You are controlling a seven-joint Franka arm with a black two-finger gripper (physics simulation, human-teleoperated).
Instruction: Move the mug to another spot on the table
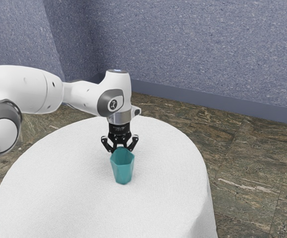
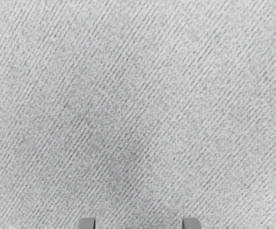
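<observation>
teal mug upright on round white table, gripper spread at its rim, brown floor, blue walls

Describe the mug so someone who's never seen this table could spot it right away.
Find the round white table. Near its middle, right by the black pincer, stands the mug. It is teal with flat, faceted sides, the one coloured thing on the white top.

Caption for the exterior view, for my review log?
Open gripper hovering at the rim of an upright teal mug on a round, white-clothed table.
</observation>
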